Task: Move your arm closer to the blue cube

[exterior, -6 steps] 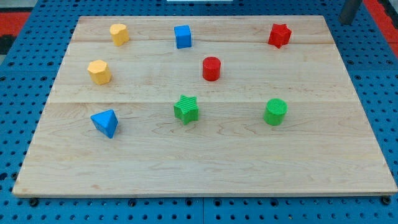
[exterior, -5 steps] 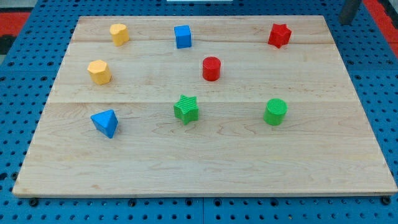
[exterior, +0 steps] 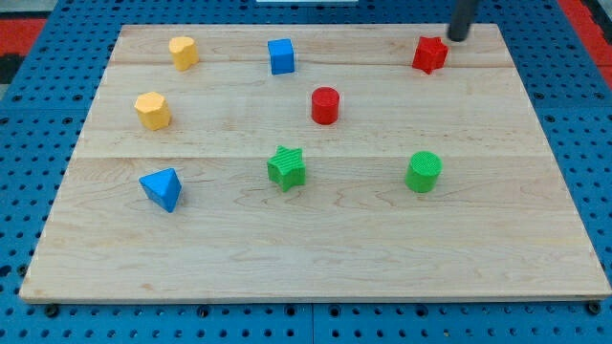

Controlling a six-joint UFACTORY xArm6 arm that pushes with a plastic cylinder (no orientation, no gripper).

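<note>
At the board's top edge, my tip beside red star, blue cube well left, no claw.

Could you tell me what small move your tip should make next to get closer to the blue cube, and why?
Probably slide my tip toward the view's left along the board's top edge. It sits just up-right of the red star, while the blue cube lies far to the left at a similar height.

Pale, smooth wooden board
</note>
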